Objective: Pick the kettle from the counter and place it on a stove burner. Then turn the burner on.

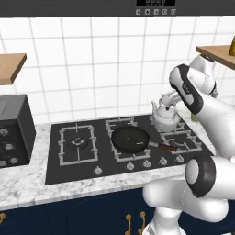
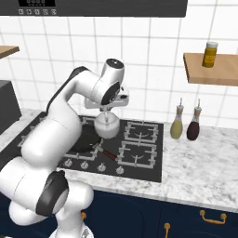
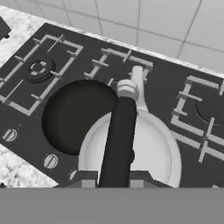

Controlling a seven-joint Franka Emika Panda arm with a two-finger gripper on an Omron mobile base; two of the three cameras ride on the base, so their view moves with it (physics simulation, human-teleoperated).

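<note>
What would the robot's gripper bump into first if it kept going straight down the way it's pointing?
The gripper already grips the kettle by its handle, so the kettle leads. Straight below it looks like the black cooktop beside the frying pan, though depth is unclear.

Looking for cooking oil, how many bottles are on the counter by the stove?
2. A yellow-green bottle stands just right of the stove, by the tiled wall; a dark red bottle stands beside it, farther from the stove. None seems hidden.
</note>
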